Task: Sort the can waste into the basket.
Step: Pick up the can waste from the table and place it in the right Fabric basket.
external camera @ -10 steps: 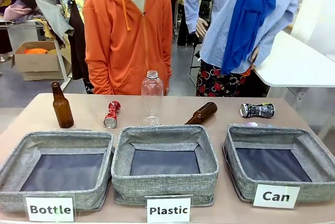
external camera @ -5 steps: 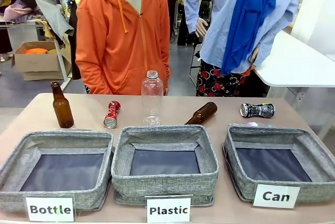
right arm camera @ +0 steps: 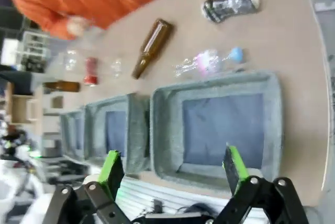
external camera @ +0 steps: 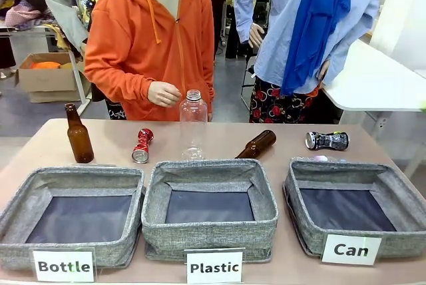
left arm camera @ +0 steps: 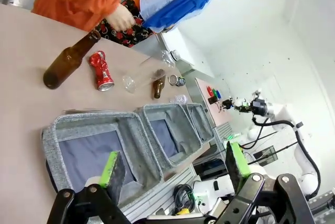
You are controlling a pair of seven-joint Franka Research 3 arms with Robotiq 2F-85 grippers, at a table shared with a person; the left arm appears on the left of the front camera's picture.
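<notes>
Holding my left pincer (left arm camera: pixel 172 161) and right pincer (right arm camera: pixel 171 165) with jaws wide apart, gripping nothing, I look down on the basket (external camera: pixel 399 242) (its label reads "Can"). The dark can (external camera: pixel 327 140) lies on the table (external camera: pixel 293 133) just beyond its rim at twelve o'clock; the red can (external camera: pixel 142 145) lies well apart at ten o'clock.

The right gripper (right arm camera: pixel 172 166) hangs wide open short of the basket (right arm camera: pixel 162 130) at the table's (right arm camera: pixel 293 35) near edge. Crumpled clear plastic (right arm camera: pixel 209 62) lies just past its far rim. Beyond lie the dark can (right arm camera: pixel 230 4), a brown bottle (right arm camera: pixel 152 47) on its side, and the red can (right arm camera: pixel 90 71).
</notes>
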